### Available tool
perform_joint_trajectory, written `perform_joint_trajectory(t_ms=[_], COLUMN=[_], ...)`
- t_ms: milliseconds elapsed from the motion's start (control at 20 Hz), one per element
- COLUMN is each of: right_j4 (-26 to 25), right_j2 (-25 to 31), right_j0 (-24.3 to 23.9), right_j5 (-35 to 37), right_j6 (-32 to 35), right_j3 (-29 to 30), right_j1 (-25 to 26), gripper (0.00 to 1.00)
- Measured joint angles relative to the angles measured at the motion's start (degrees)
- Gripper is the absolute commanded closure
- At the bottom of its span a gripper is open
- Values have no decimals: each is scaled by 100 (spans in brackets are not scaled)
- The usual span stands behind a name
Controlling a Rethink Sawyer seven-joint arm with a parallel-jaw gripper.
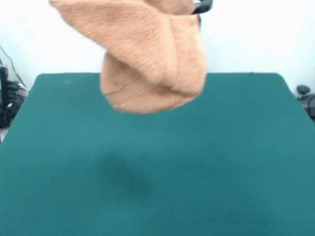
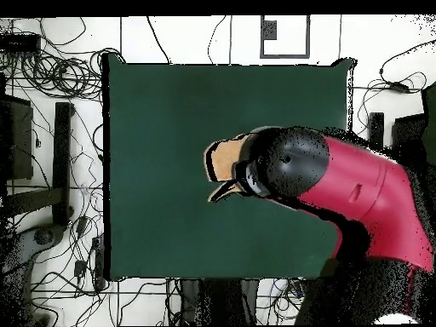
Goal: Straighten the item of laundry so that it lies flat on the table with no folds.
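The light orange-tan towel hangs bunched and folded in the air above the far middle of the dark green table. Its lower edge is clear of the cloth and it casts a dim shadow below. A band stripe shows near its lower left. Only a black part of my gripper shows, at the top edge, where it holds the towel's top. In the overhead view the red and black arm covers most of the towel. Only a corner of the towel sticks out at the arm's left, over the table.
Cables and black gear lie on the floor left of the table in the overhead view, with more at the right. A dark square frame lies beyond the far edge. Dark equipment stands at both sides in the front view.
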Motion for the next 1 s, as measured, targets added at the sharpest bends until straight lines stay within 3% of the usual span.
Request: perform_joint_trajectory(t_ms=[450, 1000], right_j4=[-592, -1638], right_j2=[88, 100], right_j0=[-369, -311], right_j5=[-1403, -2901], right_j6=[0, 0], right_j3=[-225, -228], right_j1=[374, 614], gripper=[100, 100])
